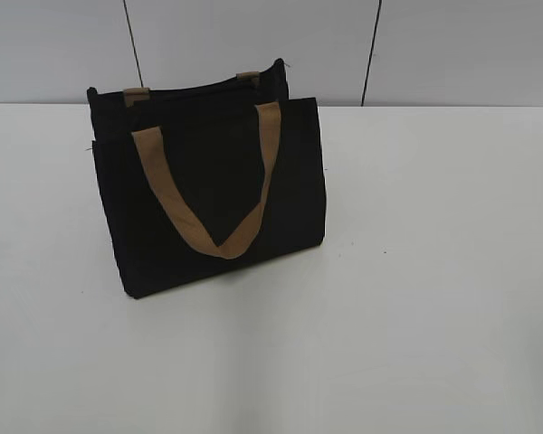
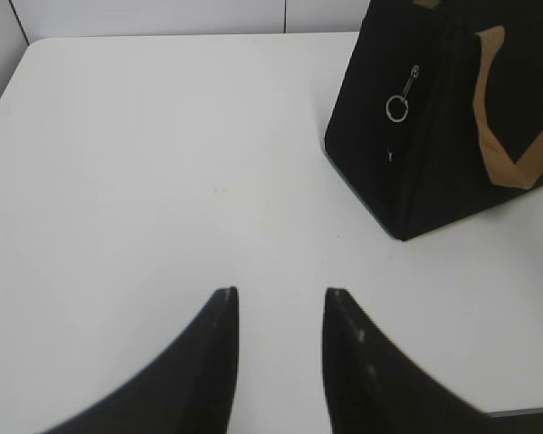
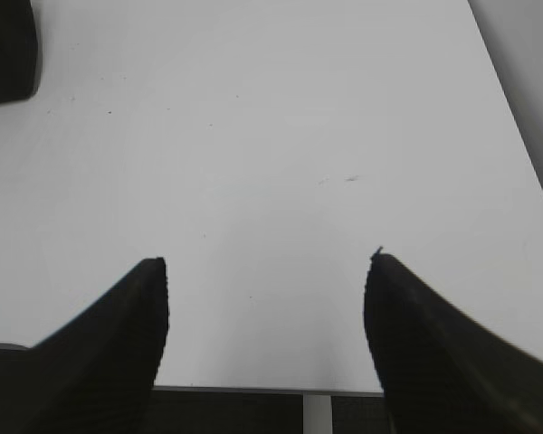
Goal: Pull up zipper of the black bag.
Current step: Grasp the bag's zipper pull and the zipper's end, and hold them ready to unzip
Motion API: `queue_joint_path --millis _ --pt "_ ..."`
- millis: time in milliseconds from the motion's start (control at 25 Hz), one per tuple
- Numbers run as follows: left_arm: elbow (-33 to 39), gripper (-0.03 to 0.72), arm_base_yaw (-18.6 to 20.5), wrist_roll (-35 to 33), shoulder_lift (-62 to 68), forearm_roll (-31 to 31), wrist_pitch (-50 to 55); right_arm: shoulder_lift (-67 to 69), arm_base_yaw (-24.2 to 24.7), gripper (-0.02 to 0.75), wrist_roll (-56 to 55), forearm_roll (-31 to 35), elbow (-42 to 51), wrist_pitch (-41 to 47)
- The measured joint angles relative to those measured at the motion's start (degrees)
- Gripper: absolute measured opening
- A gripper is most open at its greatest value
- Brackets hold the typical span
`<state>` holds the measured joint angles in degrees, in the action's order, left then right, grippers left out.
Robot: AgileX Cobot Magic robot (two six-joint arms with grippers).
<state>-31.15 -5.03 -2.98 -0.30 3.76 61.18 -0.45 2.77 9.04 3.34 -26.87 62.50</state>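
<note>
The black bag [image 1: 208, 194] stands upright on the white table, left of centre, with a tan strap handle hanging down its front. In the left wrist view the black bag [image 2: 434, 117] sits at the upper right, and the zipper [image 2: 398, 107], a silver slider with a round ring pull, shows on its narrow side panel. My left gripper [image 2: 281, 294] is open and empty, well short of the bag. My right gripper [image 3: 267, 262] is open wide and empty over bare table; a corner of the black bag [image 3: 7, 50] shows at the top left. Neither gripper appears in the exterior view.
The white table [image 1: 416, 298] runs to a grey panelled wall [image 1: 253, 45] behind the bag. The table's near edge [image 3: 271, 391] shows below my right gripper's fingers, and its left edge [image 2: 4, 99] shows in the left wrist view.
</note>
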Motion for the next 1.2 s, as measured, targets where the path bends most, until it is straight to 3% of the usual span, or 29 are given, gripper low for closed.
queue_joint_path --millis 920,1000,1200 --pt "0.0 0.246 0.0 0.0 0.0 0.0 0.0 0.0 0.0 0.516 0.0 0.0 0.0 0.0" --pt "0.0 0.295 0.0 0.0 0.0 0.0 0.0 0.0 0.0 0.516 0.0 0.0 0.0 0.0" --pt "0.0 0.524 0.0 0.0 0.0 -0.1 0.0 0.0 0.0 0.516 0.0 0.0 0.0 0.0"
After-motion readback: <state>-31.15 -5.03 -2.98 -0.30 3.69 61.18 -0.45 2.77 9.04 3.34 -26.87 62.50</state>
